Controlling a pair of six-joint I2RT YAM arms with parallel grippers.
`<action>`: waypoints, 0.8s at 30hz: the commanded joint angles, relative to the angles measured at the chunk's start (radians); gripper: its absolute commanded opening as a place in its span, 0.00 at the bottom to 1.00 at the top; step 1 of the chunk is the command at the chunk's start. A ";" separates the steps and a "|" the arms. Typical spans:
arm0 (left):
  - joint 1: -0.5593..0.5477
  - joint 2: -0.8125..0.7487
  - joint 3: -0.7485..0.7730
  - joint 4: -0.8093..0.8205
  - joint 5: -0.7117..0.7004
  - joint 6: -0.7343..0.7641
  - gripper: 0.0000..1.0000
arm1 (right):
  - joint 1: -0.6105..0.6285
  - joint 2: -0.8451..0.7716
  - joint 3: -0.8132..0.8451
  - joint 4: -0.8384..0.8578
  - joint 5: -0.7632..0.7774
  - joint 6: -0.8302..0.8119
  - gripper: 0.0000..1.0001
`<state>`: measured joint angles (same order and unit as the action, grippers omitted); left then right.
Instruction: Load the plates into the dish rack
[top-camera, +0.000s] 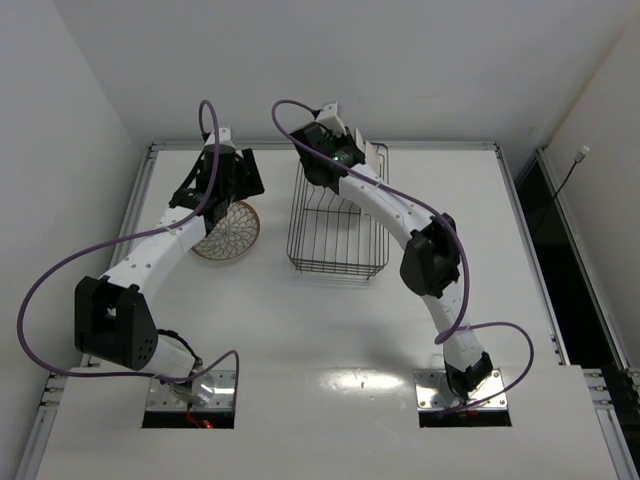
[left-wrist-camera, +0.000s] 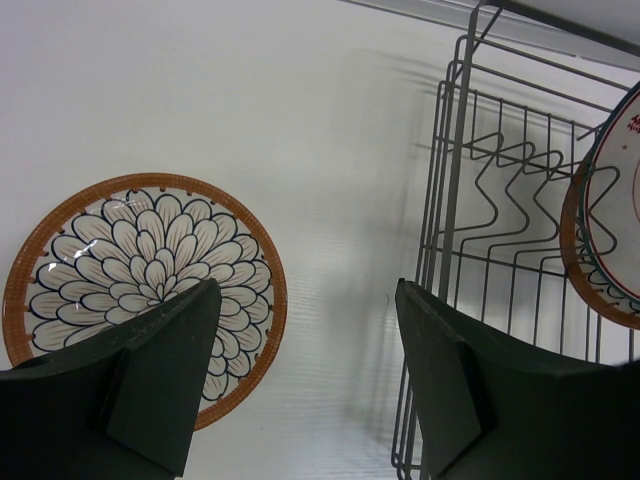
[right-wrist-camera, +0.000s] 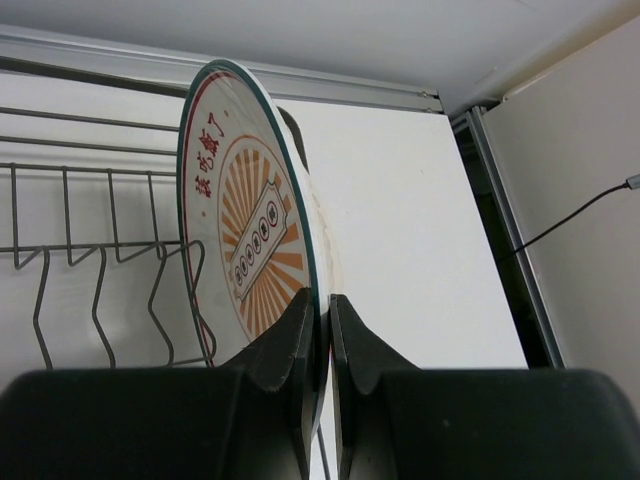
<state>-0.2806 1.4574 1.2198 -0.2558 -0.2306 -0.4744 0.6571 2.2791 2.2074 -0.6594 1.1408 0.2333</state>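
Note:
A plate (left-wrist-camera: 140, 275) with an orange rim and a petal pattern lies face up on the white table, left of the black wire dish rack (top-camera: 338, 230); it also shows in the top view (top-camera: 232, 235). My left gripper (left-wrist-camera: 305, 295) is open and empty, hovering above the gap between this plate and the rack (left-wrist-camera: 500, 250). My right gripper (right-wrist-camera: 325, 305) is shut on the rim of a second plate (right-wrist-camera: 250, 220), with an orange sunburst face and a green edge, held upright over the rack's tines (right-wrist-camera: 100, 270) at its far end. That plate shows at the left wrist view's right edge (left-wrist-camera: 610, 220). A third plate is mostly hidden behind it.
The table's metal edge rail (right-wrist-camera: 300, 80) runs along the back, just behind the rack, with the wall behind it. A dark gap and a cable (right-wrist-camera: 570, 215) lie beyond the table's right edge. Purple cables (top-camera: 60, 270) loop off both arms.

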 joint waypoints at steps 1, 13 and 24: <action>-0.002 -0.029 0.017 0.029 -0.009 0.013 0.68 | -0.001 0.007 0.051 0.024 0.036 0.011 0.00; -0.002 -0.029 0.017 0.029 -0.009 0.003 0.68 | -0.001 0.042 0.051 -0.048 -0.033 0.120 0.42; -0.002 -0.017 0.017 0.029 -0.056 0.022 0.68 | 0.033 -0.085 0.069 -0.022 -0.085 0.071 0.55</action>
<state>-0.2806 1.4574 1.2198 -0.2550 -0.2581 -0.4709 0.6704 2.3180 2.2299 -0.7193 1.0836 0.3164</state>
